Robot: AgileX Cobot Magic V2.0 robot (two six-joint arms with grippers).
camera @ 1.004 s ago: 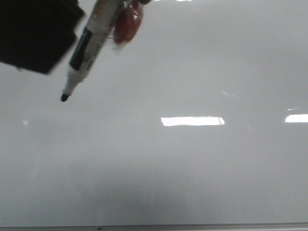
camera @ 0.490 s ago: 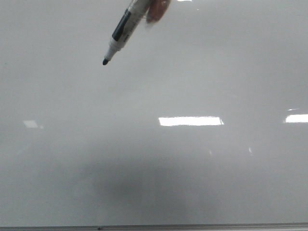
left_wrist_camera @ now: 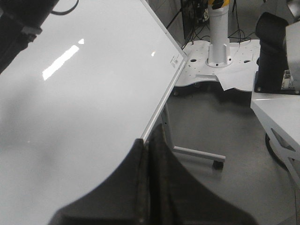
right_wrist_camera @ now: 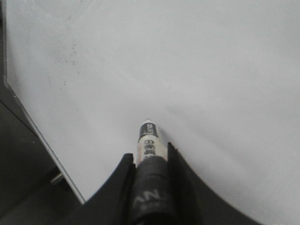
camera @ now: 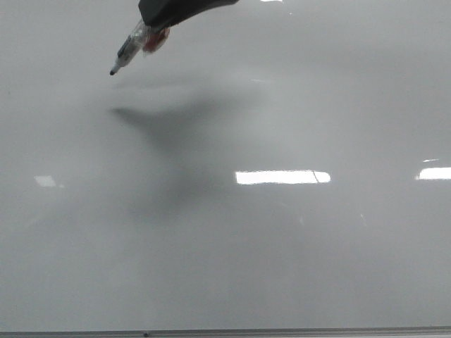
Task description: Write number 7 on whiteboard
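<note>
The whiteboard (camera: 282, 267) fills the front view, glossy pale grey with white light reflections. No black number 7 line shows on it. My right gripper (camera: 158, 21) comes in at the top left and is shut on a black-tipped marker (camera: 127, 55), whose tip points down-left just above the board over its own shadow. In the right wrist view the marker (right_wrist_camera: 148, 140) sits between the closed fingers (right_wrist_camera: 173, 164) over the board (right_wrist_camera: 211, 70). My left gripper (left_wrist_camera: 149, 140) is shut and empty at the board's metal edge strip (left_wrist_camera: 157, 110).
The board's thin metal strip (camera: 225, 332) runs along the near edge. In the left wrist view a white robot base with a post (left_wrist_camera: 218, 33), a board leg with a caster (left_wrist_camera: 197, 154) and a white table corner (left_wrist_camera: 281, 112) stand on the grey floor.
The marker has moved up and left in the front view, farther from the camera and closer to the board. Its shadow now falls on the board's upper left.
</note>
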